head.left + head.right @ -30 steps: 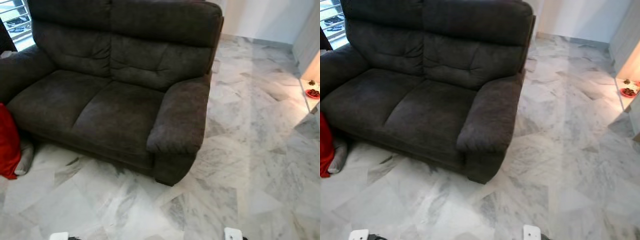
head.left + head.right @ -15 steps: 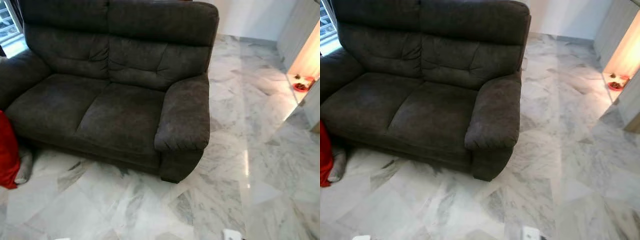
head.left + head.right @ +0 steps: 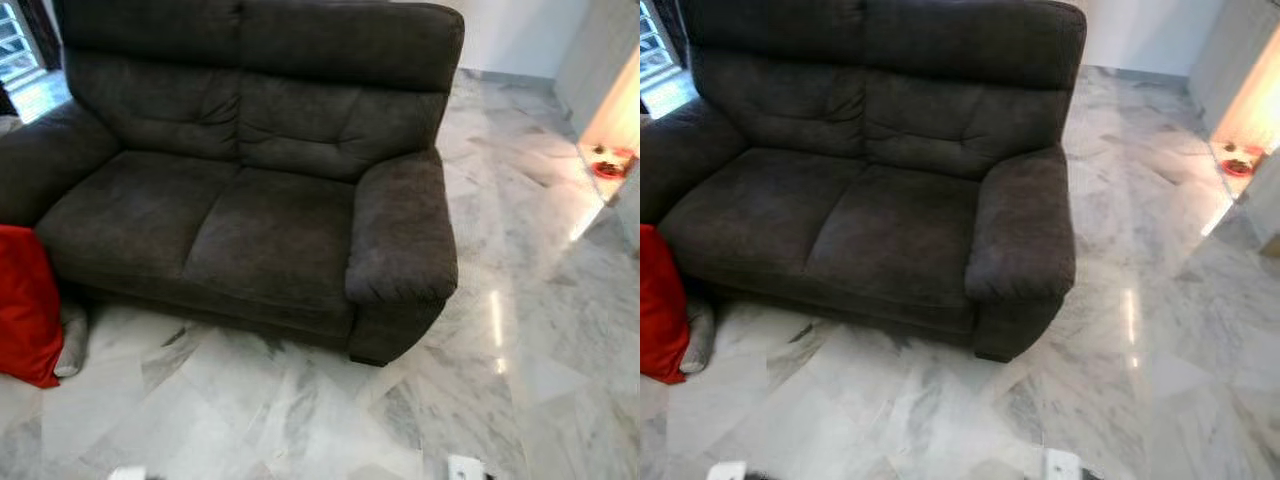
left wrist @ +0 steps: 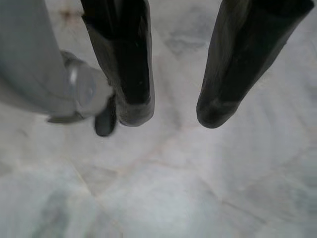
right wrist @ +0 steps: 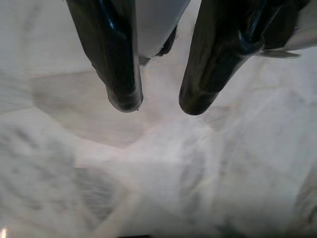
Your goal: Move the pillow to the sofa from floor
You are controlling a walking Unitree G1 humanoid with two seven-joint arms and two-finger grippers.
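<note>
A red pillow (image 3: pixel 25 305) stands on the marble floor at the far left, leaning by the sofa's left arm, with a grey cushion (image 3: pixel 72 342) tucked behind it. The dark grey two-seat sofa (image 3: pixel 250 215) spreads across the middle of the view, its seat bare. My left gripper (image 4: pixel 173 111) hangs over the floor, its two black fingers apart with nothing between them. My right gripper (image 5: pixel 158 101) hangs the same way, open over bare marble. Both are well short of the pillow.
White-grey marble floor (image 3: pixel 300 420) lies in front of the sofa and runs off to the right. A lit alcove with a red dish (image 3: pixel 606 168) is at the far right. A window (image 3: pixel 12 35) shows at the back left.
The camera has swung left: the sofa sits further right in the picture and more of the red pillow shows. The grippers are moving, still empty.
</note>
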